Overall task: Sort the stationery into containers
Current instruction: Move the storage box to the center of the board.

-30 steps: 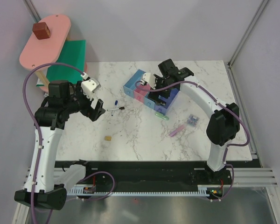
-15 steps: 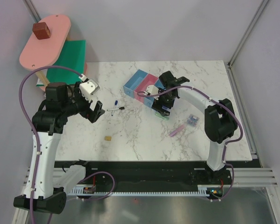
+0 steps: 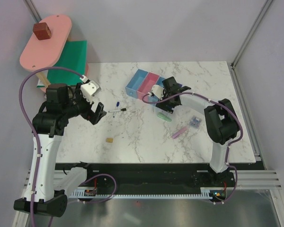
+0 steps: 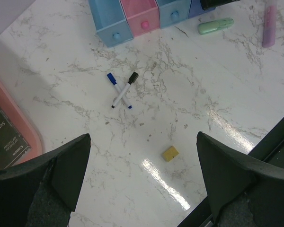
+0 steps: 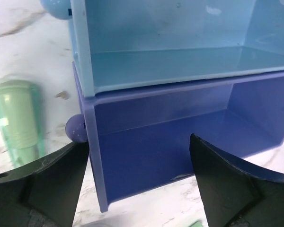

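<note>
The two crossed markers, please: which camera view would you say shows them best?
The left wrist view: the markers lie crossed on the table, one blue-capped, one black-capped, with nothing covering them. The top external view shows them only as tiny slivers. The right wrist view, aimed at the bins, misses them.

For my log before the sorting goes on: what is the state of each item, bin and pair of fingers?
Two markers: capped, crossed, on table.
Mint-green piece: lying outside bins.
Tan block: on table.
Light blue bin: nothing seen inside.
Purple-blue bin: nothing seen inside.
Left fingers: open, empty.
Right fingers: open, empty.
</note>
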Controlling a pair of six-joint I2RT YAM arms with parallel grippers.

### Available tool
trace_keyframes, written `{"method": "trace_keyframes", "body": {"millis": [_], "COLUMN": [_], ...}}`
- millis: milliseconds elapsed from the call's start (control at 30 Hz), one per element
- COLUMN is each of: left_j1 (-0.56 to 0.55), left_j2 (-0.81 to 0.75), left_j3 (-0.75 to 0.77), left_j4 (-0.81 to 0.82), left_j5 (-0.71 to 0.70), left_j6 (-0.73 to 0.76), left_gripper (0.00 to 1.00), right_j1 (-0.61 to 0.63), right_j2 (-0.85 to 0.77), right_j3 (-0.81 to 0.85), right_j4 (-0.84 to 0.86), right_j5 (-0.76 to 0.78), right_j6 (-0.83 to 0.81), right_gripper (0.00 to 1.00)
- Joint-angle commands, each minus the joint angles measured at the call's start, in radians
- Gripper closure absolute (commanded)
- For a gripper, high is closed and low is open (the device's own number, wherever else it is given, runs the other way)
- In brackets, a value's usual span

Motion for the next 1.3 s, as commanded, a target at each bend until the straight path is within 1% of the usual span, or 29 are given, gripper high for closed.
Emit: {"method": "trace_keyframes", "body": {"millis": [0, 133, 300, 400, 467, 500, 533, 633, 700, 733, 767, 833, 867, 900, 1000, 1100, 1200, 1267], "left_j1": [-0.003, -0.003, -0.003, -0.003, -0.003, -0.003, -0.003, -0.003, -0.003, -0.003, -0.003, -0.003, -0.005, -0.005, -0.005, -0.005, -0.005, -0.003], "left_j2": [-0.002, 0.003, 0.004, 0.003, 0.003, 0.003, 0.003, 0.006, 0.012, 0.014, 0.021, 0.024, 0.026, 0.029, 0.029, 0.029, 0.024, 0.023], "left_j3": [0.016, 0.013, 0.011, 0.008, 0.006, 0.005, 0.003, 0.003, 0.005, 0.006, 0.008, 0.011, 0.012, 0.011, 0.009, 0.005, -0.001, -0.004], "left_j4": [0.006, 0.005, 0.005, 0.005, 0.005, 0.005, 0.005, 0.005, 0.006, 0.006, 0.006, 0.011, 0.014, 0.015, 0.02, 0.02, 0.02, 0.02], "left_j5": [0.035, 0.036, 0.035, 0.029, 0.024, 0.024, 0.022, 0.024, 0.027, 0.029, 0.033, 0.039, 0.041, 0.042, 0.044, 0.039, 0.027, 0.015], "left_j6": [-0.002, -0.002, -0.003, 0.0, 0.003, 0.006, 0.007, 0.014, 0.015, 0.017, 0.015, 0.012, 0.009, 0.006, 0.003, 0.001, 0.007, 0.015], "left_gripper": [0.0, 0.0, 0.0, 0.0, 0.0, 0.0, 0.0, 0.0, 0.0, 0.0, 0.0, 0.0, 0.0, 0.0, 0.0, 0.0, 0.0, 0.0], "right_j1": [-0.01, -0.016, -0.044, -0.05, -0.053, -0.053, -0.055, -0.058, -0.059, -0.058, -0.059, -0.056, -0.053, -0.044, -0.024, -0.004, 0.011, 0.022], "right_j2": [-0.018, 0.028, 0.095, 0.117, 0.097, 0.083, 0.056, -0.001, -0.027, -0.041, -0.043, -0.037, -0.029, -0.018, 0.064, 0.133, 0.247, 0.284], "right_j3": [-0.029, -0.008, 0.078, 0.116, 0.124, 0.123, 0.126, 0.147, 0.175, 0.194, 0.24, 0.288, 0.331, 0.349, 0.417, 0.492, 0.578, 0.624], "right_j4": [0.21, 0.325, 0.419, 0.415, 0.344, 0.318, 0.245, 0.107, 0.07, 0.031, 0.013, 0.016, 0.037, 0.069, 0.182, 0.221, 0.255, 0.278], "right_j5": [0.15, 0.227, 0.321, 0.307, 0.263, 0.199, 0.16, 0.013, -0.044, -0.116, -0.145, -0.199, -0.186, -0.161, -0.078, -0.029, -0.008, 0.011], "right_j6": [-0.055, -0.095, -0.123, -0.149, -0.169, -0.173, -0.181, -0.206, -0.187, -0.177, -0.164, -0.093, -0.062, 0.007, 0.058, 0.066, 0.073, 0.073], "right_gripper": [0.07, 0.07, 0.07, 0.05, 0.03, 0.03, 0.02, 0.02, 0.02, 0.02, 0.02, 0.02, 0.03, 0.03, 0.03, 0.03, 0.03, 0.03]}}
